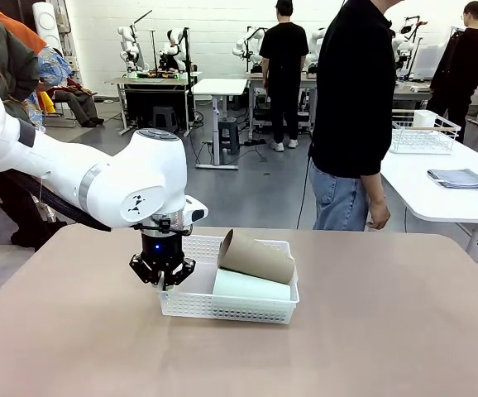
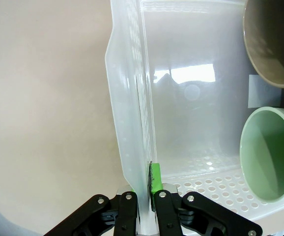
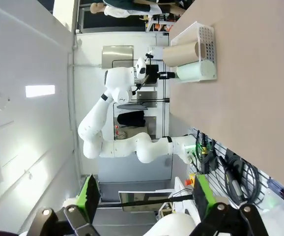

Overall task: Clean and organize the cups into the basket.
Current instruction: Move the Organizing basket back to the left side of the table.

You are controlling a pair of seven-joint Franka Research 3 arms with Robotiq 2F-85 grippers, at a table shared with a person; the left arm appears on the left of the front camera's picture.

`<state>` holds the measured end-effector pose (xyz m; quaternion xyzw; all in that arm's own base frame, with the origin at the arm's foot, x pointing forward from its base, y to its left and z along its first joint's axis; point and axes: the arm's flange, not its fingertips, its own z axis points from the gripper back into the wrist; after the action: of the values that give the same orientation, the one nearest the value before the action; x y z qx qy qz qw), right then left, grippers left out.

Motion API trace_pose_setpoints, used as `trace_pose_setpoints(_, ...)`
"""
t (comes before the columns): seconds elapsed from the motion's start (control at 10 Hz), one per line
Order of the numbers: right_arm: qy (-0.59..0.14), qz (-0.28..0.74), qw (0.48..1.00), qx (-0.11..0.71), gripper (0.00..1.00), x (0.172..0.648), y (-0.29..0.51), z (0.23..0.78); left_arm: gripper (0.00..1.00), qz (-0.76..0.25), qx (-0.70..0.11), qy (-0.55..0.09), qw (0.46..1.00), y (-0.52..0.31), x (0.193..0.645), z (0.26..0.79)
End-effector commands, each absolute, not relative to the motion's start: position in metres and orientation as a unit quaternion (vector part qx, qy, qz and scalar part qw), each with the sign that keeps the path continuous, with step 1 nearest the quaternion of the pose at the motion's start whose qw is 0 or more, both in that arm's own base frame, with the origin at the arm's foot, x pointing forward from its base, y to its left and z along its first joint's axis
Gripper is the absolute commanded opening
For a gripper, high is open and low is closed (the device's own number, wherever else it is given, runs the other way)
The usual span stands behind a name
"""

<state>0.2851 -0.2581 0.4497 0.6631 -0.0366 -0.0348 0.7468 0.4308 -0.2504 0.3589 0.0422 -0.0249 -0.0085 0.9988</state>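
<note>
The left pincer (image 2: pixel 143 194) was clamped on the side wall of the basket (image 1: pixel 191 303), presumably to drag or steady it. Inside lay a tan cup (image 1: pixel 255 255) propped over a mint cup (image 1: pixel 251 287). The right pincer (image 3: pixel 147 196) stood fully open, empty. The desk (image 1: pixel 388 331) was plain tan; a person (image 1: pixel 353 116) waited beyond.

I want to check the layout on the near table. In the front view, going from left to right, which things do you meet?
Left gripper, shut on the basket's left wall → basket → brown cup, resting on the mint green cup.
</note>
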Motion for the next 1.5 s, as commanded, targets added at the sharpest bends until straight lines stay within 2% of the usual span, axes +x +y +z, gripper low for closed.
trace_pose_setpoints(0.0, -0.035, -0.038, 0.728, 0.684, 1.0, 0.272, -0.253, 0.438, 0.0, -0.015, 0.049, -0.031, 0.998, -0.25, 0.43, 0.36)
trace_pose_setpoints(0.8, -0.035, -0.038, 0.728, 0.684, 1.0, 0.272, -0.253, 0.438, 0.0, -0.015, 0.049, -0.031, 0.998, -0.25, 0.43, 0.36)
trace_pose_setpoints(0.9, -0.035, -0.038, 0.728, 0.684, 1.0, 0.272, -0.253, 0.438, 0.05, -0.009, 0.042, -0.025, 0.999, -0.25, 0.431, 0.359)
trace_pose_setpoints(1.0, -0.035, -0.038, 0.728, 0.684, 1.0, 0.272, -0.253, 0.438, 0.05, -0.009, 0.074, -0.027, 0.997, -0.214, 0.438, 0.359)
trace_pose_setpoints(1.3, -0.035, -0.038, 0.728, 0.684, 1.0, 0.272, -0.253, 0.438, 0.05, 0.033, 0.053, -0.037, 0.997, -0.1, 0.439, 0.38)
trace_pose_setpoints(1.4, -0.035, -0.038, 0.728, 0.684, 1.0, 0.272, -0.253, 0.438, 0.05, 0.03, 0.071, -0.033, 0.996, -0.068, 0.433, 0.385)
